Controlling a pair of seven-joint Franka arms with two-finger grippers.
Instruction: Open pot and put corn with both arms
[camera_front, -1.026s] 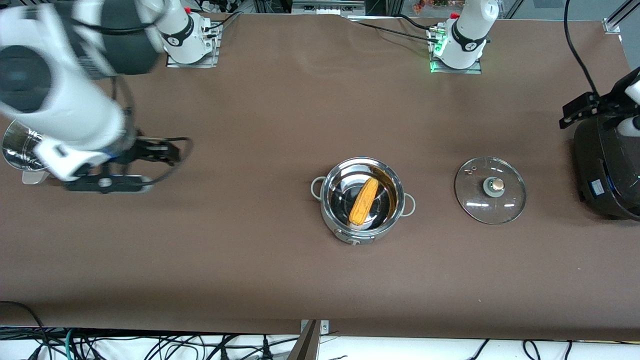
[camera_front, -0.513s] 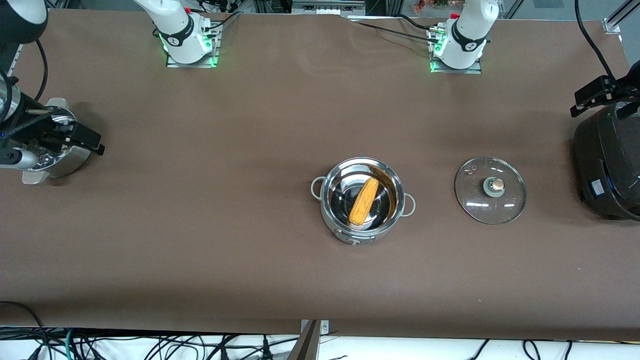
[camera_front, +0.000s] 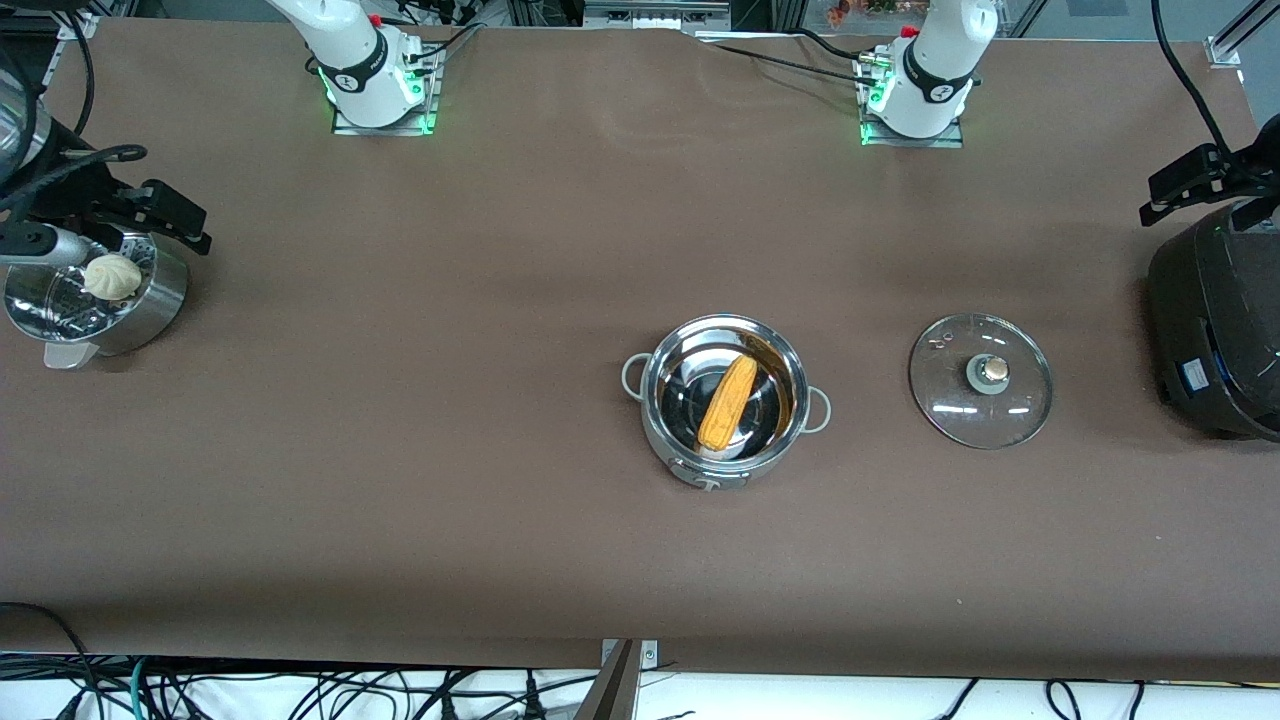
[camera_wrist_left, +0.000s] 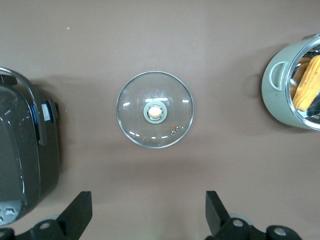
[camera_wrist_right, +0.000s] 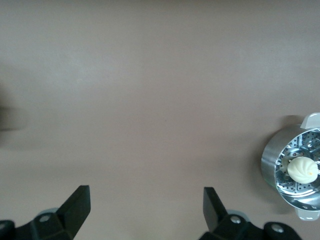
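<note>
At the middle of the table (camera_front: 420, 480) stands the pot (camera_front: 725, 400), uncovered, with the corn (camera_front: 728, 402) lying slantwise inside it, one end low against the wall nearer the front camera and the other resting higher toward the rim. The lid (camera_front: 981, 380) lies flat on the cloth beside the pot, toward the left arm's end, knob up, well apart from the pot's handle.

The left gripper (camera_front: 1200, 185) is raised at its own end of the table, over the edge of the black cooker (camera_front: 1215, 330). Its fingers (camera_wrist_left: 80, 212) are spread wide with nothing between them. In the left wrist view the lid (camera_wrist_left: 155, 110) sits below the gap between them, the cooker (camera_wrist_left: 22, 155) to one side of it and the pot (camera_wrist_left: 292, 82) with the corn (camera_wrist_left: 306, 82) to the other.

The right gripper (camera_front: 150, 215) is raised at the right arm's end, over the cloth beside the steamer (camera_front: 95, 300), which holds a bun (camera_front: 112, 277). Its fingers (camera_wrist_right: 77, 210) are also wide apart and empty. Below them is bare cloth, with the steamer (camera_wrist_right: 295, 172) and bun (camera_wrist_right: 302, 170) off to one side. Both grippers are well apart from the pot.
</note>
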